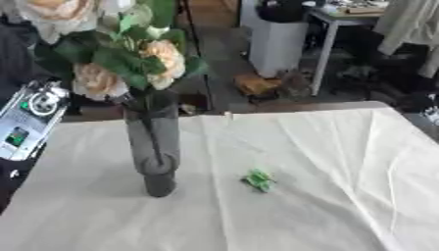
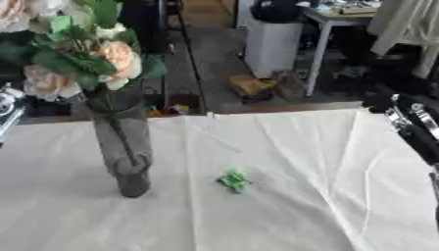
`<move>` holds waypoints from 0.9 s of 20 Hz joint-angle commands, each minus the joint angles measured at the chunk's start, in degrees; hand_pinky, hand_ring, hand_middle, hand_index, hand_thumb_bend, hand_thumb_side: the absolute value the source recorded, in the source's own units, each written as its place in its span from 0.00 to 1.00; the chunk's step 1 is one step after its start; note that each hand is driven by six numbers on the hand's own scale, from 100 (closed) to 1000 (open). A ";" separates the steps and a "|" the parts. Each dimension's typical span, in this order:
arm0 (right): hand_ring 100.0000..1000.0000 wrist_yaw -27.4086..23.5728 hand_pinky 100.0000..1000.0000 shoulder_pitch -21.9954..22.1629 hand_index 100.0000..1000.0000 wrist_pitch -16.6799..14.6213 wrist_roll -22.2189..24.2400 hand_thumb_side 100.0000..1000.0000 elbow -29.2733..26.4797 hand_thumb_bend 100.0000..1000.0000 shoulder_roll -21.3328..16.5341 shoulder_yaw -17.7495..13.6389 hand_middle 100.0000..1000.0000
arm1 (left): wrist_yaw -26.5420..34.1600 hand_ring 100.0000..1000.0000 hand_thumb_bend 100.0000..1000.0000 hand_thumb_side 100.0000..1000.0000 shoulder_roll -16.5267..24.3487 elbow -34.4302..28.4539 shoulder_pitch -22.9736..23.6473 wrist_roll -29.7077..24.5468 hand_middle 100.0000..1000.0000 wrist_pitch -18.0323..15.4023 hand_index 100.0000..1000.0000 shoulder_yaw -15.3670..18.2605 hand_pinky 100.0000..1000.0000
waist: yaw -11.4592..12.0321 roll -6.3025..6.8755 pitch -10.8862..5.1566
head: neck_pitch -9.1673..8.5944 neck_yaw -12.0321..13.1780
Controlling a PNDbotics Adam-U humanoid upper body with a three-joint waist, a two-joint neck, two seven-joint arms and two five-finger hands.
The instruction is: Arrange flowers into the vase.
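Our left arm (image 1: 30, 120) shows only as a silver and black section at the left edge of the table, just beside the vase; its hand is out of sight, so we cannot say whether the fingers are spread or curled. Our right arm (image 2: 416, 128) shows as a black and silver part at the right edge, well apart from the vase, and its black fingers show at the table's far right corner.

The grey vase (image 1: 154, 147) stands upright on the left part of the table (image 1: 326, 171), which is covered with a pale cloth. The flowers (image 1: 129, 54), peach and cream blooms with green leaves, already sit in its mouth, rising above the view's top edge. A small green scrap (image 1: 259, 180), perhaps a fallen leaf, lies on the cloth to the right of the vase.

We judge the arranging nearly finished. Any last adjustment should come gently from above, since the tall vase looks easy to tip.

The right and near cloth offers open room. The far table edge lies close behind the vase.
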 commanded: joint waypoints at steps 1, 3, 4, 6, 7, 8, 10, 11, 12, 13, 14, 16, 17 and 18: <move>0.77 0.19 0.78 -0.83 0.73 0.01 -0.04 0.85 -0.91 0.00 -1.30 -0.37 0.62 | -2.23 0.97 0.71 1.00 1.76 0.71 -0.44 -0.27 0.91 -0.41 0.92 1.17 0.93 | 0.09 -0.01 -0.70 | -0.27 -0.34; 0.77 0.20 0.78 -0.82 0.73 -0.01 -0.05 0.85 -0.88 0.00 -1.31 -0.37 0.62 | -3.64 0.97 0.73 1.00 1.67 2.13 -0.11 -0.05 0.92 -0.37 0.93 1.49 0.93 | 0.12 -0.04 -0.68 | -0.32 -0.34; 0.77 0.20 0.78 -0.81 0.73 -0.01 -0.08 0.85 -0.87 0.00 -1.31 -0.40 0.62 | -4.37 0.97 0.74 1.00 1.59 2.95 0.04 0.19 0.92 -0.33 0.93 1.71 0.92 | 0.13 -0.05 -0.66 | -0.34 -0.38; 0.77 0.21 0.78 -0.78 0.73 -0.02 -0.11 0.85 -0.82 0.00 -1.35 -0.42 0.62 | -6.07 0.97 0.76 1.00 1.54 4.06 0.20 1.37 0.92 -0.42 0.93 2.27 0.92 | 0.19 -0.09 -0.63 | -0.31 -0.49; 0.77 0.21 0.78 -0.77 0.73 -0.04 -0.13 0.85 -0.81 0.00 -1.35 -0.44 0.62 | -6.91 0.97 0.77 1.00 1.49 4.40 0.35 2.21 0.92 -0.47 0.93 2.52 0.92 | 0.22 -0.10 -0.61 | -0.31 -0.51; 0.77 0.20 0.78 -0.77 0.73 -0.05 -0.15 0.85 -0.79 0.00 -1.37 -0.44 0.62 | -7.63 0.97 0.77 1.00 1.43 4.62 0.52 3.11 0.92 -0.54 0.93 2.70 0.92 | 0.25 -0.11 -0.58 | -0.31 -0.53; 0.77 0.22 0.78 -0.76 0.73 -0.09 -0.17 0.85 -0.72 0.00 -1.42 -0.43 0.62 | -9.06 0.97 0.79 1.00 1.43 4.56 0.82 4.81 0.92 -0.78 0.92 2.90 0.92 | 0.33 -0.14 -0.54 | -0.27 -0.60; 0.77 0.21 0.78 -0.77 0.73 -0.12 -0.18 0.85 -0.70 0.00 -1.43 -0.44 0.62 | -9.49 0.97 0.79 1.00 1.36 4.54 1.04 5.31 0.92 -0.92 0.92 2.88 0.92 | 0.34 -0.16 -0.52 | -0.28 -0.61; 0.77 0.20 0.78 -0.78 0.73 -0.13 -0.22 0.85 -0.71 0.00 -1.42 -0.47 0.62 | -9.57 0.96 0.80 1.00 1.30 4.47 1.27 5.64 0.91 -1.05 0.92 2.90 0.92 | 0.35 -0.18 -0.50 | -0.30 -0.61; 0.77 0.20 0.78 -0.78 0.73 -0.13 -0.24 0.85 -0.71 0.00 -1.42 -0.48 0.62 | -9.42 0.96 0.80 1.00 1.29 4.31 1.51 5.82 0.91 -1.12 0.92 2.94 0.92 | 0.35 -0.20 -0.48 | -0.33 -0.63; 0.77 0.20 0.78 -0.75 0.73 -0.14 -0.24 0.85 -0.66 0.00 -1.46 -0.47 0.62 | -9.11 0.96 0.80 1.00 1.36 4.02 1.77 5.89 0.91 -1.12 0.92 3.04 0.92 | 0.38 -0.23 -0.47 | -0.35 -0.66; 0.77 0.18 0.78 -0.73 0.73 -0.17 -0.27 0.85 -0.62 0.00 -1.46 -0.50 0.62 | -8.33 0.96 0.80 1.00 1.62 3.35 2.36 6.23 0.91 -0.61 0.92 3.56 0.92 | 0.47 -0.26 -0.47 | -0.39 -0.65; 0.77 0.17 0.78 -0.73 0.73 -0.16 -0.29 0.85 -0.63 0.00 -1.45 -0.52 0.62 | -7.82 0.96 0.80 1.00 1.73 3.05 2.71 6.70 0.90 -0.07 0.91 3.97 0.91 | 0.52 -0.27 -0.48 | -0.43 -0.68; 0.77 0.17 0.78 -0.73 0.73 -0.17 -0.29 0.85 -0.63 0.00 -1.46 -0.52 0.62 | -7.11 0.96 0.80 1.00 1.86 2.70 3.21 7.60 0.90 0.66 0.91 4.54 0.91 | 0.58 -0.29 -0.47 | -0.49 -0.73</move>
